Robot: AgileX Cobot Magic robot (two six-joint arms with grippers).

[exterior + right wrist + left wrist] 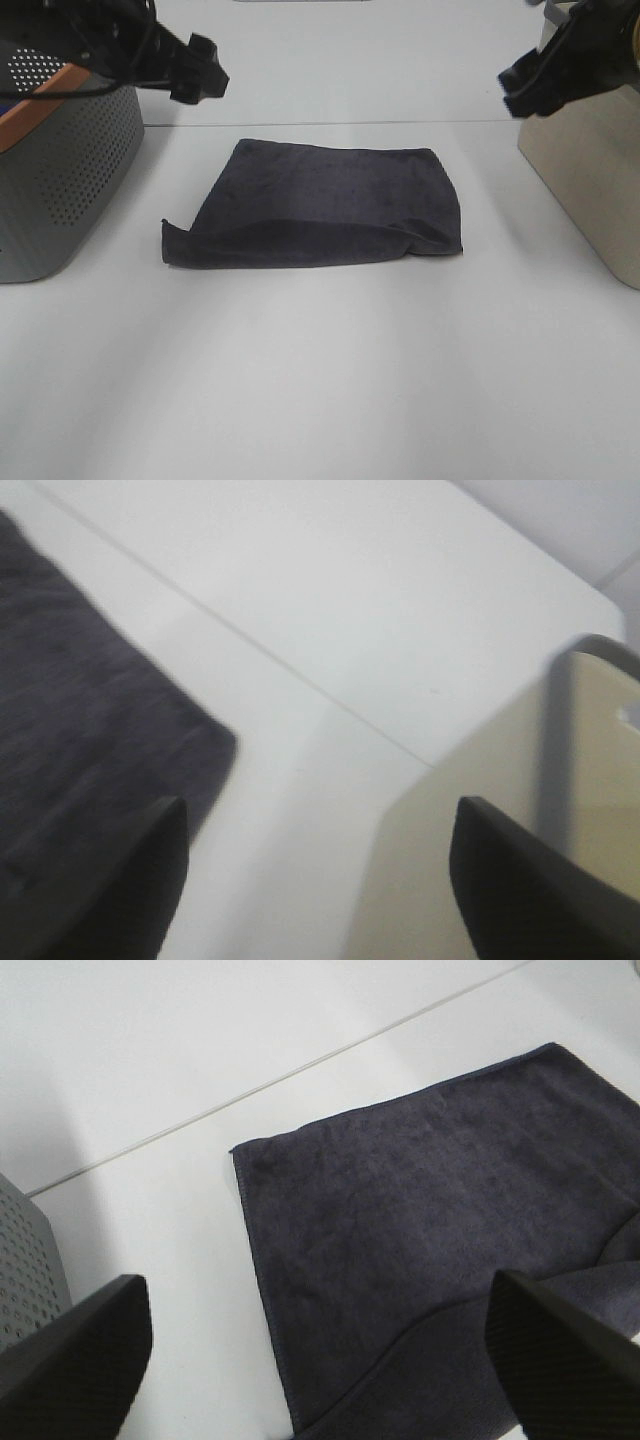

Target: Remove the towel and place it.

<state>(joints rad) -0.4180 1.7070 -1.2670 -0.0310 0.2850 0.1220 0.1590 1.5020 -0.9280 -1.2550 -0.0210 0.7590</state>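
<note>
The dark charcoal towel (pixel 325 205) lies folded flat on the white table, between the two baskets. It also shows in the left wrist view (pixel 440 1240) and at the edge of the right wrist view (pixel 80 730). No white tag shows. My left gripper (pixel 200 75) hangs open and empty above the table beyond the towel's far left corner. Its fingertips (pixel 70 1360) frame the towel. My right gripper (pixel 525 85) hangs open and empty above the table, beyond the towel's far right corner.
A grey perforated basket (pixel 60 170) with an orange rim stands at the left. A beige basket (pixel 590 170) stands at the right; it also shows in the right wrist view (pixel 590 770). A seam line (pixel 330 123) crosses the table behind the towel.
</note>
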